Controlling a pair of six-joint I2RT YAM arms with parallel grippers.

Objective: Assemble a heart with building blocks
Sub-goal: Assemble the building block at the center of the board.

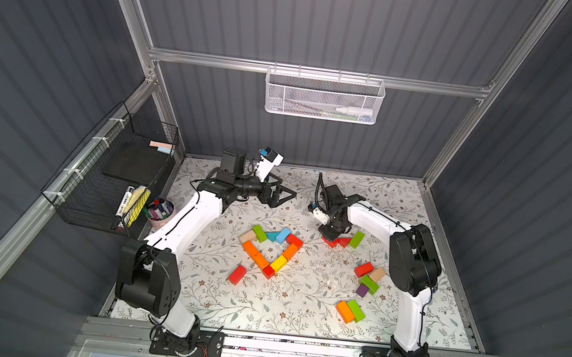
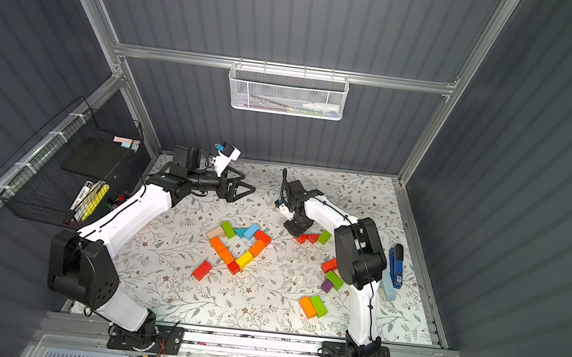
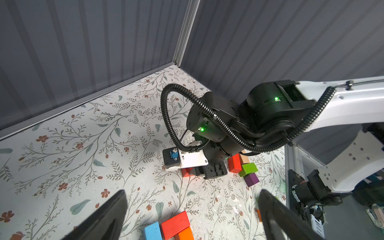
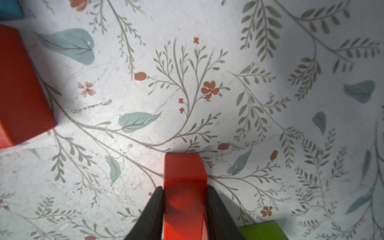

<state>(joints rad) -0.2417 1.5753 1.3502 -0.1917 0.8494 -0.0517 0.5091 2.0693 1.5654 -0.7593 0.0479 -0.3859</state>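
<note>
A part-built heart outline (image 1: 270, 249) of tan, green, teal, blue, red, orange and yellow building blocks lies mid-mat in both top views. My right gripper (image 4: 185, 188) is shut on a red block (image 4: 184, 168), right at the mat behind and to the right of the heart (image 2: 237, 242). Its fingers grip the block's two sides. From above, the right gripper (image 1: 330, 235) hides most of that block. A red wedge (image 1: 344, 241) and a green block (image 1: 356, 239) lie beside it. My left gripper (image 3: 192, 199) hangs open and empty above the mat behind the heart's blue and red blocks.
Loose blocks: a red brick (image 1: 237, 274) at front left of the heart, a red, tan, green and purple cluster (image 1: 369, 282) and an orange-green pair (image 1: 351, 310) to the right. A blue stapler (image 2: 395, 265) lies far right. A marker cup (image 1: 160, 213) and a black wire basket (image 1: 110, 180) are left.
</note>
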